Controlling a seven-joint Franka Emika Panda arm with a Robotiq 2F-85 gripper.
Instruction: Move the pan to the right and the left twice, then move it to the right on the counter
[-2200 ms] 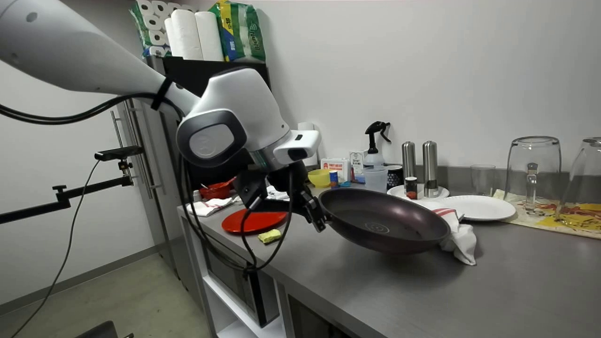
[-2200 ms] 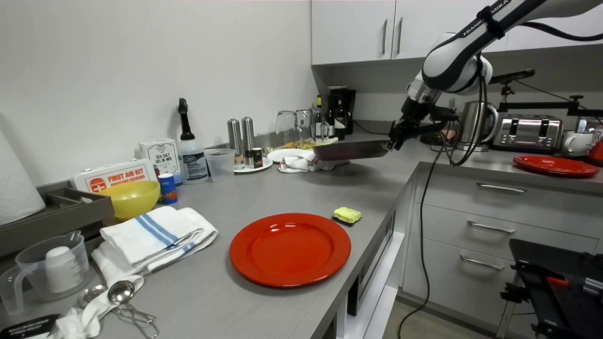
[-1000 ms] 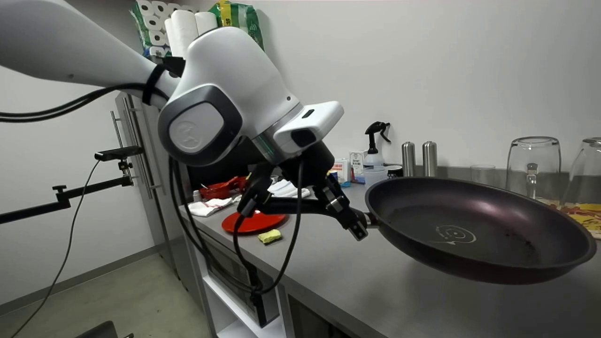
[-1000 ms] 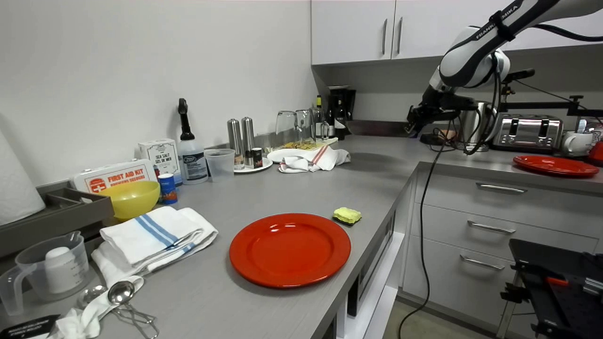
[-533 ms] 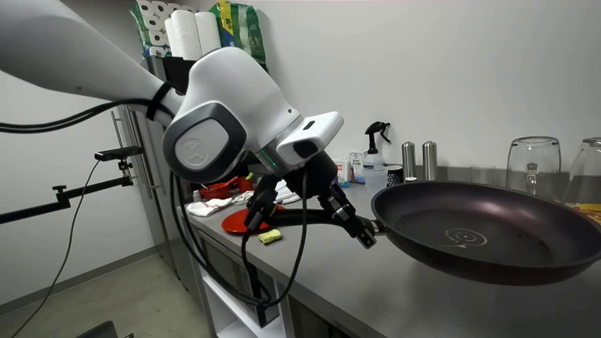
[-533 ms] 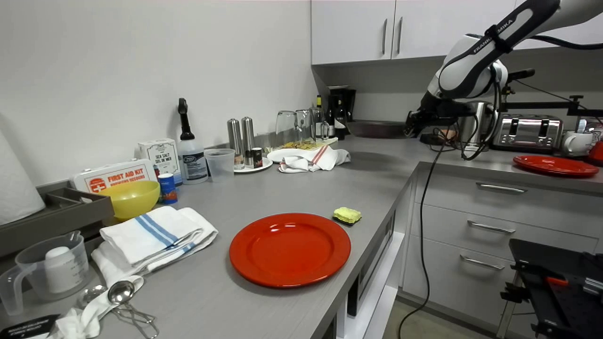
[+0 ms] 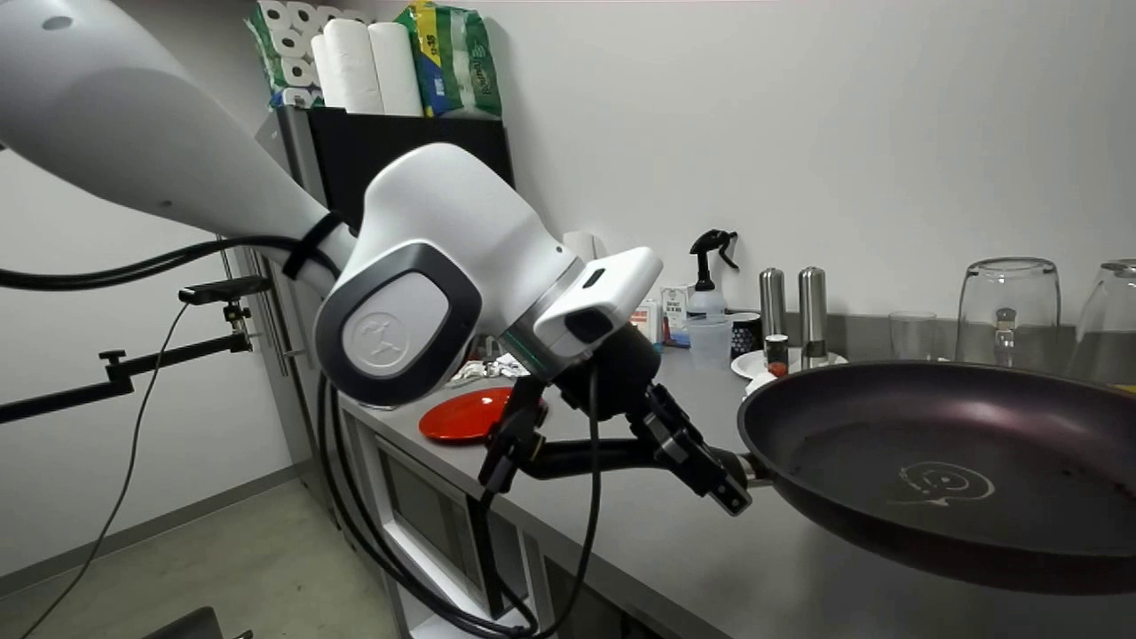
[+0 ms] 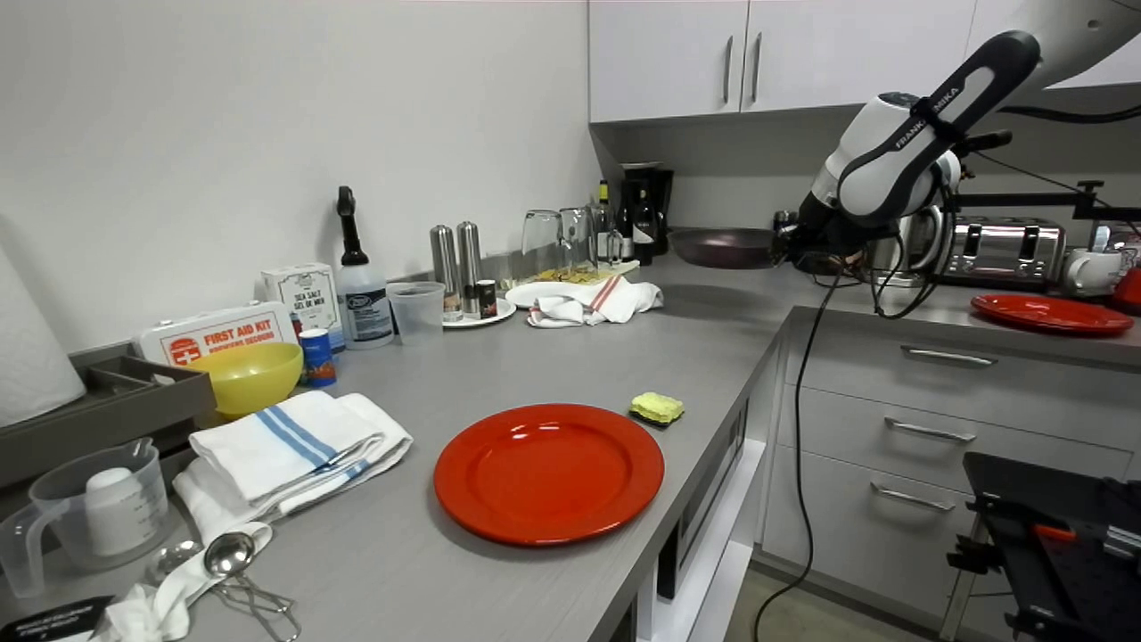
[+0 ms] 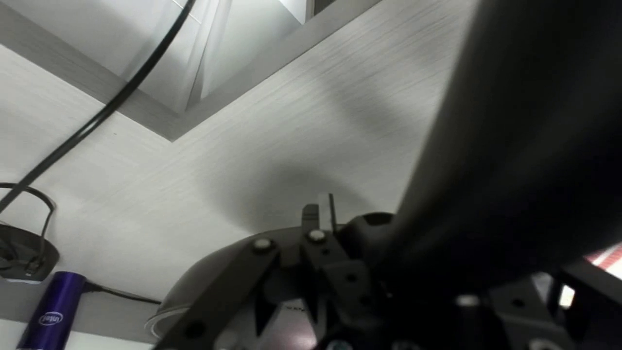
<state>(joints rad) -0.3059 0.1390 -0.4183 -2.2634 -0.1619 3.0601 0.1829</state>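
Observation:
The black pan (image 7: 954, 497) hangs above the grey counter (image 7: 661, 532), with its shadow on the surface below. Its rim runs past the right border of that exterior view, while a further exterior view shows the pan (image 8: 724, 250) side-on near the far corner. My gripper (image 7: 723, 488) is shut on the base of the handle (image 7: 595, 455), which reaches back beneath the wrist. In the wrist view the handle (image 9: 525, 121) is a large dark blur that hides part of the jaws. The pan's outer side (image 9: 214, 272) shows past the fingers there.
Glass jars (image 7: 1007, 311) and two steel mills (image 7: 812, 306) line the wall. A striped towel (image 8: 606, 303), yellow sponge (image 8: 657, 407) and red plate (image 8: 548, 473) lie on the counter. Dark bottles (image 8: 644, 223) and a toaster (image 8: 1003, 250) stand toward the corner. A purple cylinder (image 9: 53, 311) shows below.
Over two seconds the pan swung from beside the towel toward the far corner, rightward and larger in an exterior view. In the last half second, arm and pan dropped lower and slightly further right there.

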